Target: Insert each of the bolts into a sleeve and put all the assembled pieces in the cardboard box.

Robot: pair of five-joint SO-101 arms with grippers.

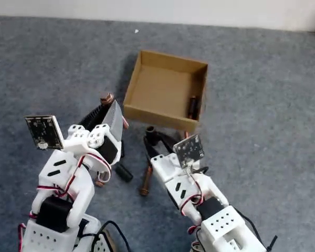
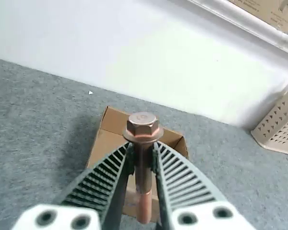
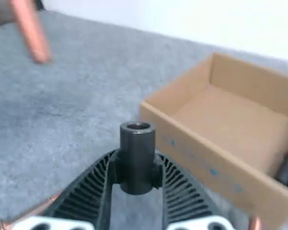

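My left gripper (image 2: 141,149) is shut on a copper bolt (image 2: 143,160), held head-up above the carpet; in the high view that bolt (image 1: 106,98) and gripper (image 1: 113,113) are just left of the cardboard box (image 1: 147,113). My right gripper (image 3: 136,168) is shut on an upright black sleeve (image 3: 137,151), open end up, in front of the box (image 3: 182,132). From above, the sleeve (image 1: 150,131) and right gripper (image 1: 153,139) sit close to the box's front wall. One assembled piece (image 1: 192,107) lies inside the box by its right wall.
On the grey carpet between the arms lie a loose bolt (image 1: 146,181) and a loose black sleeve (image 1: 123,172). Another copper end (image 1: 99,182) pokes out beside the left arm. A perforated beige holder (image 2: 278,127) stands against the far wall.
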